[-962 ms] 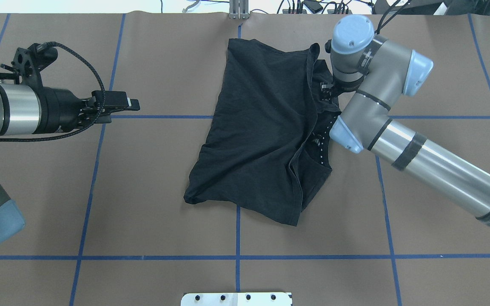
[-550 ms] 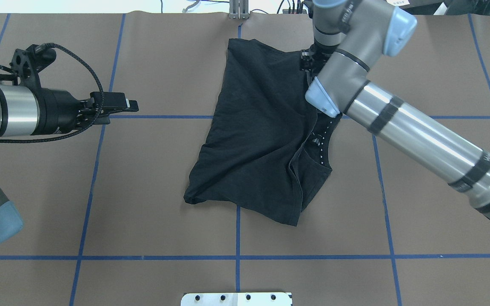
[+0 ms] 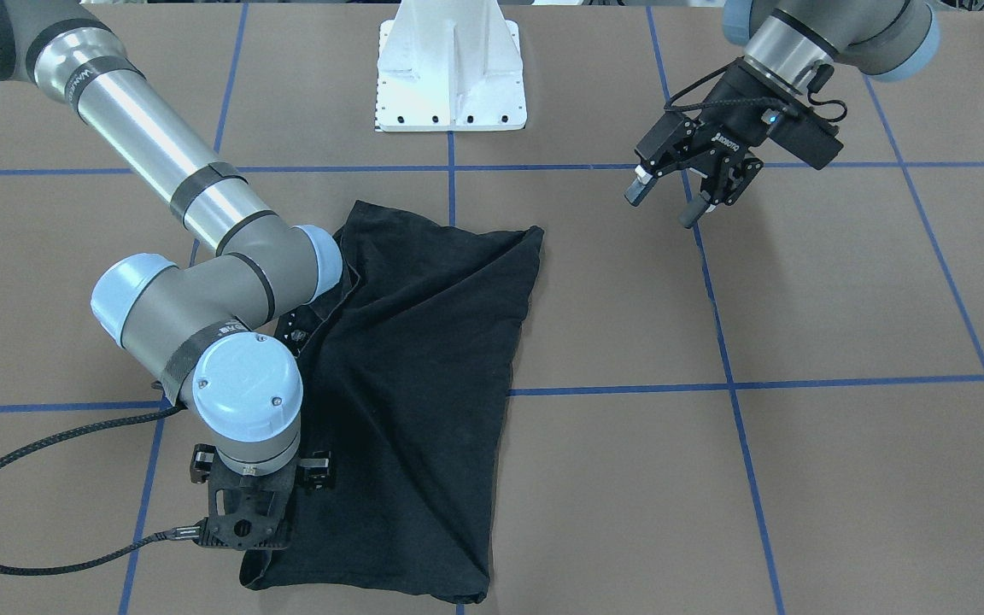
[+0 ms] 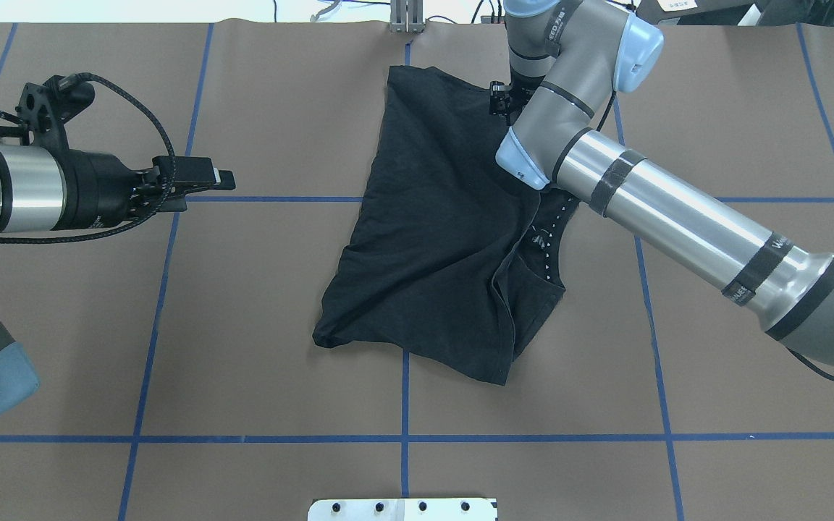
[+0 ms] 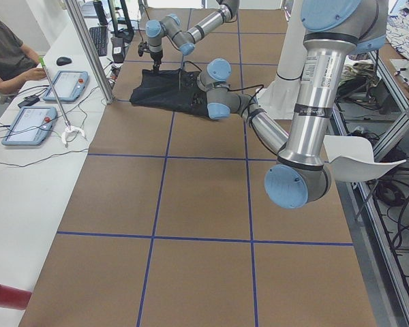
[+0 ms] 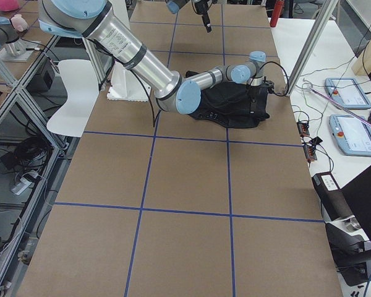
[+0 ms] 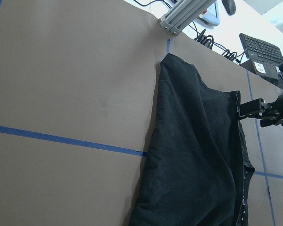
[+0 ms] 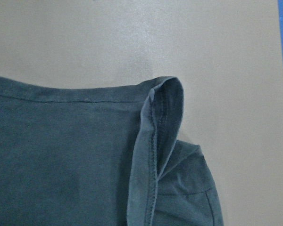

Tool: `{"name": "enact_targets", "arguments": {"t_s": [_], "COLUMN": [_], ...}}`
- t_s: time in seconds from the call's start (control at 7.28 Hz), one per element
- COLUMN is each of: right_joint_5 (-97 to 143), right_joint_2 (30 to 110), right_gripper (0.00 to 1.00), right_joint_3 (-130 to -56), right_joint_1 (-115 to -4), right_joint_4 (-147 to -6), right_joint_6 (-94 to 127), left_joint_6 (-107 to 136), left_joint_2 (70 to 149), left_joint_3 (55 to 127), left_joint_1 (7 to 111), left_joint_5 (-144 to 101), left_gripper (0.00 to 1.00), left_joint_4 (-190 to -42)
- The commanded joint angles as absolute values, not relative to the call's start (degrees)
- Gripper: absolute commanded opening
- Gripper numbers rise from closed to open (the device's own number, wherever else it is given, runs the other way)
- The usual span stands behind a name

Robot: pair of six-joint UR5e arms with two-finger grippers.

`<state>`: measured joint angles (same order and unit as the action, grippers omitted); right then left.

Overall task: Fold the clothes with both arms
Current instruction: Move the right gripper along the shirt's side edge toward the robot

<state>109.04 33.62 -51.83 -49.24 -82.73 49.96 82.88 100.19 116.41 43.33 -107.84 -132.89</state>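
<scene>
Overhead exterior: the black T-shirt point(image 4: 446, 239) lies folded over on itself at the middle of the table point(image 4: 243, 325), its top reaching almost to the far edge. The graphic is not visible. Only a row of small white dots point(image 4: 545, 255) shows on the lower layer along the shirt's right side. Right wrist view: a hem corner is doubled over, flat on the brown paper, with no fingers in frame.

The right arm point(image 4: 677, 210) reaches across to the shirt's far right corner, wrist pointing down. The right gripper point(image 3: 251, 512) sits under that wrist; it is open, but whether it has hold of any cloth cannot be told.

The left gripper point(image 3: 661, 209) hovers above the table's left side, well apart from the shirt, fingers spread, holding nothing.

A white pedestal point(image 3: 449, 77) stands centred at the robot-side edge. A person point(image 5: 7, 48) sits at a bench beyond the far edge.
</scene>
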Motion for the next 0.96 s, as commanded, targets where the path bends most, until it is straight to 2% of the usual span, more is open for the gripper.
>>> {"name": "enact_targets", "arguments": {"t_s": [0.0,0.27,0.82], "right_joint_5": [108.38,108.19,110.65], "right_joint_2": [36.37,43.02,45.95], "right_gripper": [1.0,1.0,1.0], "right_joint_3": [-51.06,-54.29,-71.67], "right_joint_1": [-49.74,-51.4,-53.0], "right_joint_4": [-81.83,-79.46,-93.05], "right_joint_6": [47.3,40.55,43.83], "left_joint_6": [82.88,82.88,82.79], "left_joint_2": [100.2,100.2,100.11], "left_joint_3": [116.46,116.89,116.72], "left_joint_1": [43.33,43.33,43.24], "left_joint_5": [-107.84,-107.84,-107.93], "left_gripper": [0.98,0.98,0.98], "left_joint_4": [-132.89,-132.8,-132.71]}}
